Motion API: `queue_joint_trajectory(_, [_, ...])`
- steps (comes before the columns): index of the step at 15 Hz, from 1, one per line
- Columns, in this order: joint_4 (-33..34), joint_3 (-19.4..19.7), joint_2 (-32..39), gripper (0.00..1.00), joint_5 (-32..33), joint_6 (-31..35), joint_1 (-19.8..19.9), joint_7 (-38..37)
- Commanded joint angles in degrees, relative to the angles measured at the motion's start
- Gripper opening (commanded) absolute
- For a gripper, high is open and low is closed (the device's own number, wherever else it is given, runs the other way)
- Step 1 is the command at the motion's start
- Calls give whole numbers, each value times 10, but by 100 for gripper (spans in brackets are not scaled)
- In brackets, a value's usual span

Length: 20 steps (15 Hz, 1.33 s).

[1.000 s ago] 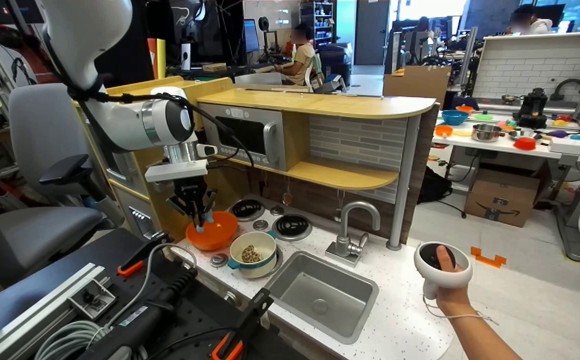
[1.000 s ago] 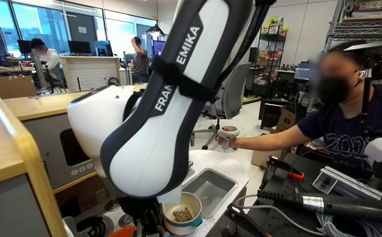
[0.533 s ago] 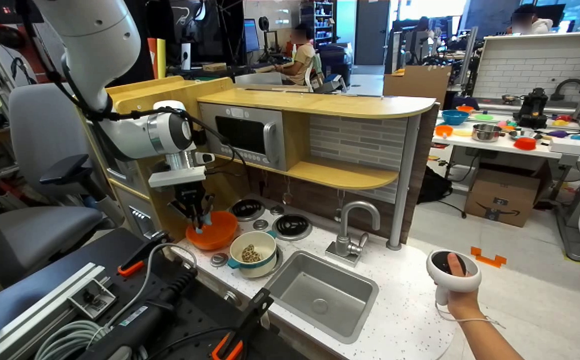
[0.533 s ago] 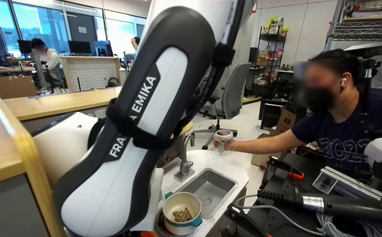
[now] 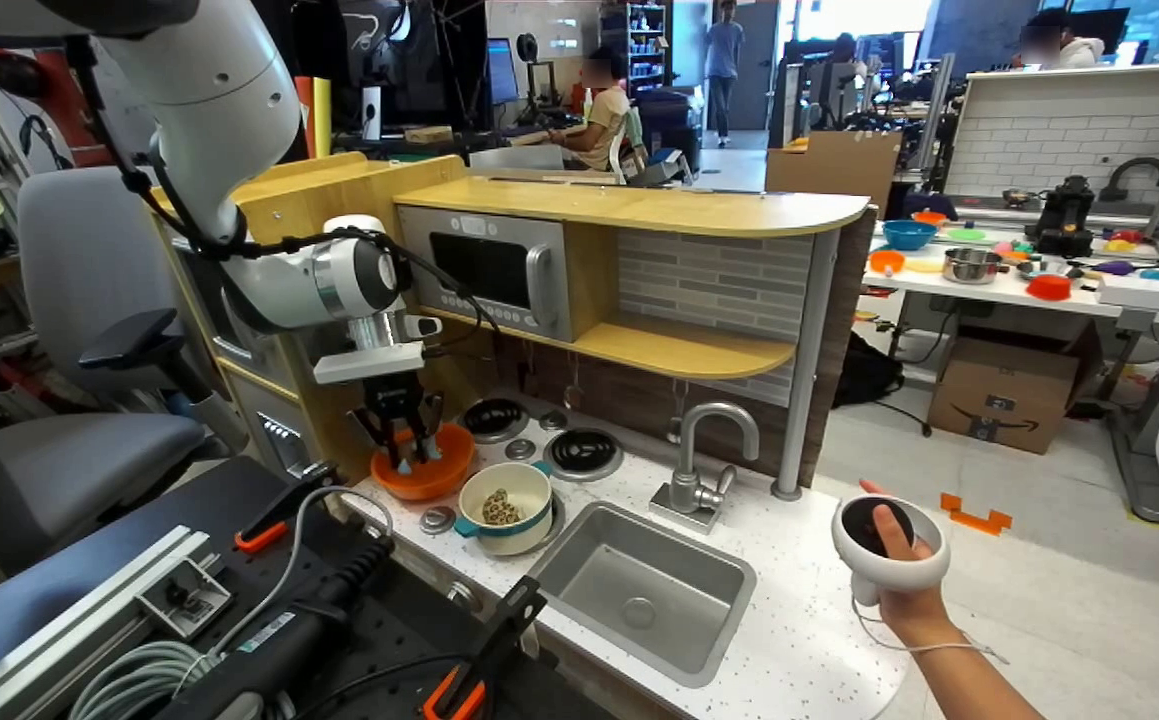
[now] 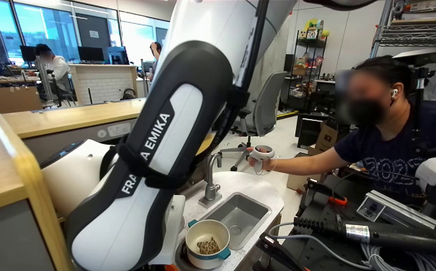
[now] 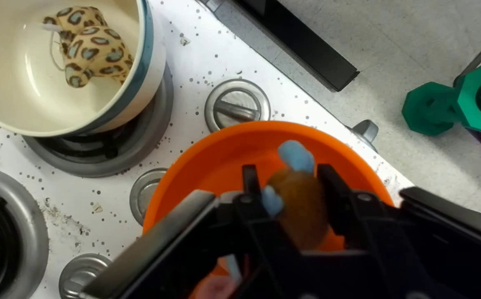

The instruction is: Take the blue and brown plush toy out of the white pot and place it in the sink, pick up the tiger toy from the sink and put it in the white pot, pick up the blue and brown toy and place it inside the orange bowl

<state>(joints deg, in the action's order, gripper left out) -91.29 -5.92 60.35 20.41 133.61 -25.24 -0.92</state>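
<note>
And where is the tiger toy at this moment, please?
In the wrist view, the tiger toy lies at upper left, inside the pot, which stands on a burner beside the bowl.

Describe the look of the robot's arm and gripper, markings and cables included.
The arm is white and rounded, with dark panels. Its lettering reads "FRA", then "A EMIKA" beyond a black strap. A black cable runs along it. The gripper is black with two fingers, below a pale flat bar.

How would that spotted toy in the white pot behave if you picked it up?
The spotted toy would probably squash, since its body looks like stuffed fabric. Likely light, too: it fills only part of the white pot. Its lumpy shape seems unlikely to roll.
</note>
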Motion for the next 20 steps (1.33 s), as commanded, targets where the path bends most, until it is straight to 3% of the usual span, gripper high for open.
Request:
queue_joint_trajectory(1, [27, 1, 10, 73, -1, -9, -10, 4])
queue_joint_trajectory(4, [-24, 0, -26, 100, 7, 31, 2, 11])
queue_joint_trajectory(11, [-211, 2, -147, 100, 6, 159, 52, 37])
queue_joint_trajectory(20, [-462, -7, -350, 100, -28, 224, 191, 116])
